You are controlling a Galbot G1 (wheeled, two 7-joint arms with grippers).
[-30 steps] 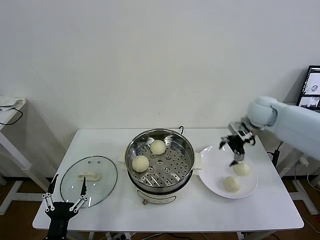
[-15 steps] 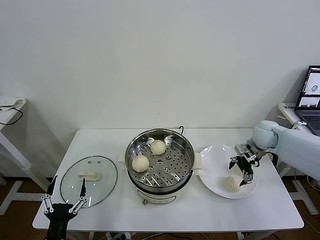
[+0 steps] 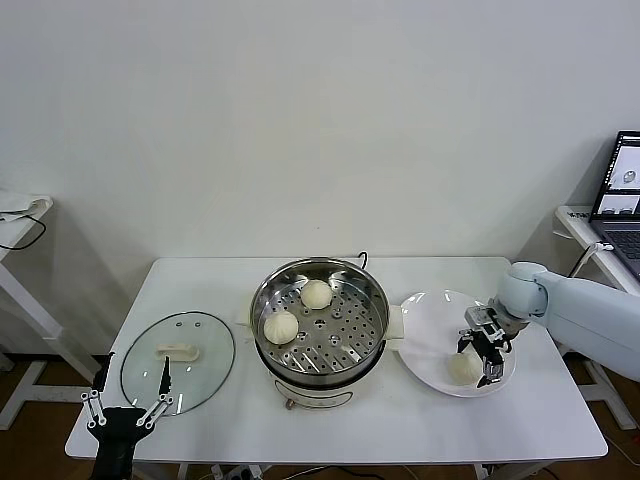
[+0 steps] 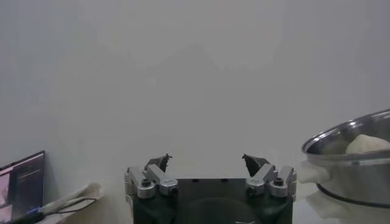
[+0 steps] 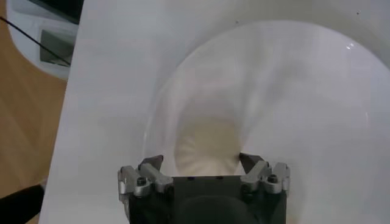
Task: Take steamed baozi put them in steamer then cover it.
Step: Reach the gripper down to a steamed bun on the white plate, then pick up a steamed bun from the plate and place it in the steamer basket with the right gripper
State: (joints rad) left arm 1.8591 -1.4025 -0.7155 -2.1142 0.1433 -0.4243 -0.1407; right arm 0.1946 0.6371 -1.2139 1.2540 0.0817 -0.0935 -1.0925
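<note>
white plate (image 3: 430, 345) right of the steamer (image 3: 320, 330): right tool (image 3: 478, 353) spread open, straddling a baozi (image 5: 206, 146), another baozi (image 3: 463, 367) beside it. two baozi (image 3: 281, 326) on the steamer tray. glass cover (image 3: 178, 358) on worktop (image 3: 400, 420), left. left tool (image 3: 128, 408) open, parked at the front-left edge.

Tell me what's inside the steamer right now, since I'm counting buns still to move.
Two baozi sit on the perforated tray inside the steamer; the lid is off. Nothing under the tray is visible. The right gripper, open, covers part of the plate, where one bun shows.
</note>
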